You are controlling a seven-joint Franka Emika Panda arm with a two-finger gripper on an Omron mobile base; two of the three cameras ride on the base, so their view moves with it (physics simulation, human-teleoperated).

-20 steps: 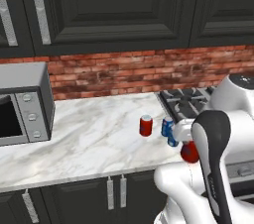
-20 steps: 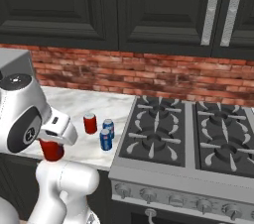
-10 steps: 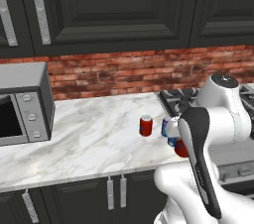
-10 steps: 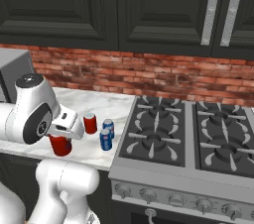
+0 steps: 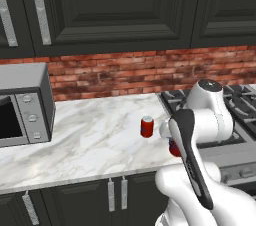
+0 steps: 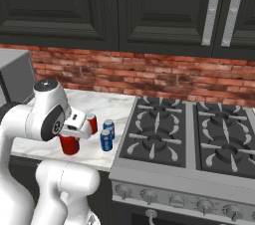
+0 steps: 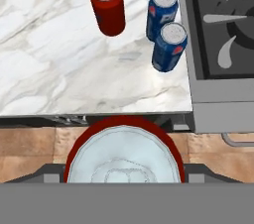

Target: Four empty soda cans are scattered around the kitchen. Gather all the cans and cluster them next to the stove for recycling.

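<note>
We see a home kitchen. Dark panelled wall cabinets (image 5: pixel 125 10) with long silver bar handles (image 6: pixel 215 7) hang at twelve o'clock above a red brick backsplash (image 5: pixel 135 72). Below it runs a white marble counter (image 5: pixel 95 140) with dark base cabinets (image 5: pixel 80 200) underneath. At nine o'clock in the left base view stands a grey microwave (image 5: pixel 25 105); at three o'clock sits a stainless steel gas stove (image 6: pixel 194 144) with black burner grates and front knobs.

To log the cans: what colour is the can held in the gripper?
Red, with a silver top: the held can, clearest in the hand view.
</note>
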